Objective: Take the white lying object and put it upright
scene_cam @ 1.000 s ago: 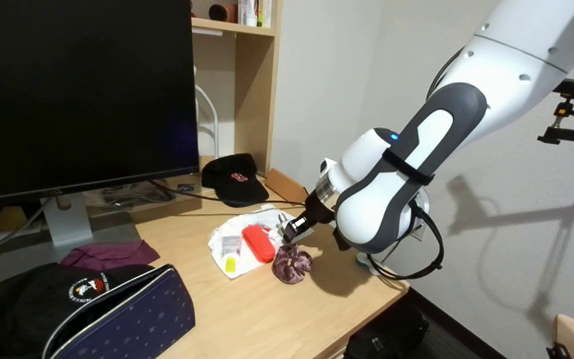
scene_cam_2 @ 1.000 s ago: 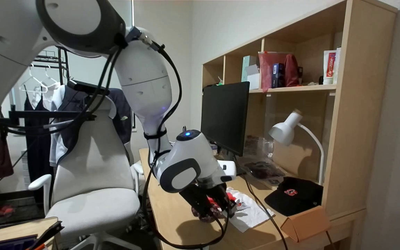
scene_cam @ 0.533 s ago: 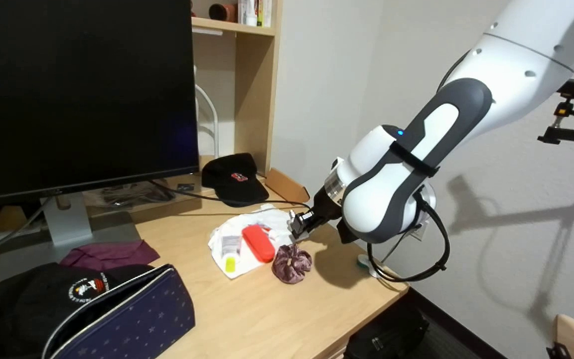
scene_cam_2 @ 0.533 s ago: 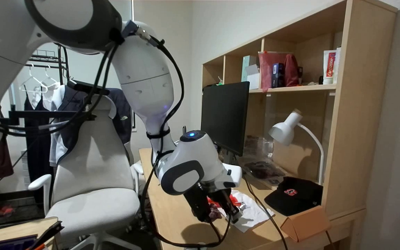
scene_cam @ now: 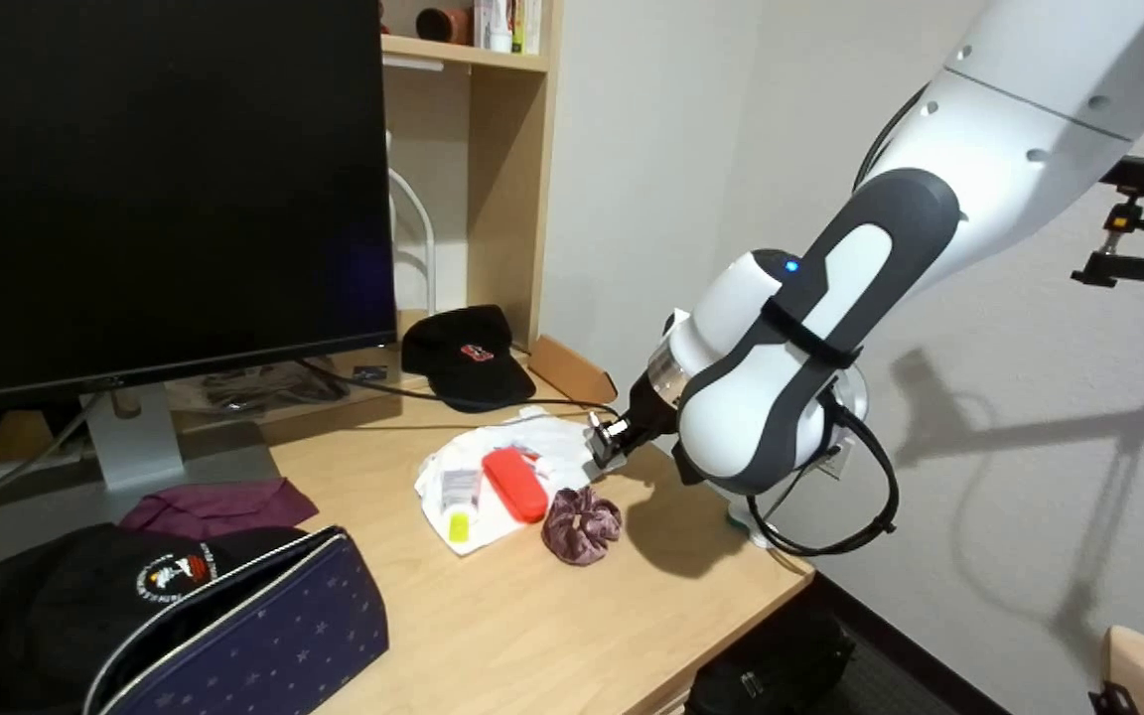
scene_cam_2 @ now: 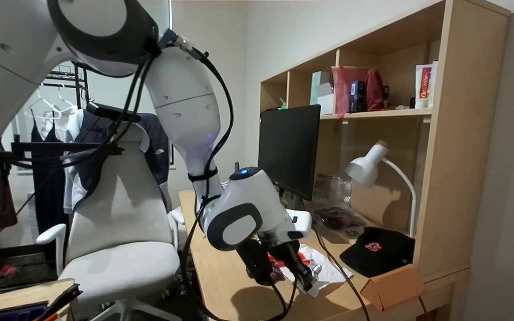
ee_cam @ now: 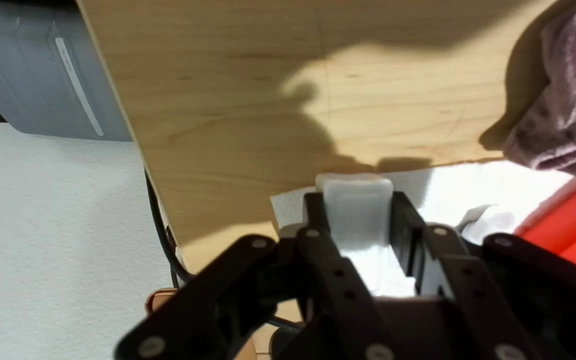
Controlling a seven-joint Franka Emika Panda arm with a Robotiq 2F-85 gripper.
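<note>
My gripper [ee_cam: 358, 215] is shut on a white block-like object [ee_cam: 357, 200], one dark finger against each side. The object's rounded end faces the camera, and bright white shows between the fingers below it. In the exterior views the gripper [scene_cam: 606, 443] [scene_cam_2: 307, 277] is at the right end of a white sheet [scene_cam: 542, 433] on the desk. The held object is small and mostly hidden by the fingers there, so its tilt and its gap to the desk cannot be told.
A red case [scene_cam: 515, 485] and a tube with a yellow cap [scene_cam: 461, 497] lie on the sheet. A mauve scrunchie [scene_cam: 582, 526] lies in front. A black cap [scene_cam: 473, 357], an orange box [scene_cam_2: 392, 287] and a cable [scene_cam_2: 333, 258] are behind. The desk edge [scene_cam: 731, 645] is nearby.
The gripper has moved a little away from the red case, to the right in one exterior view, and stays shut on the white object. The things on the desk have not moved.
</note>
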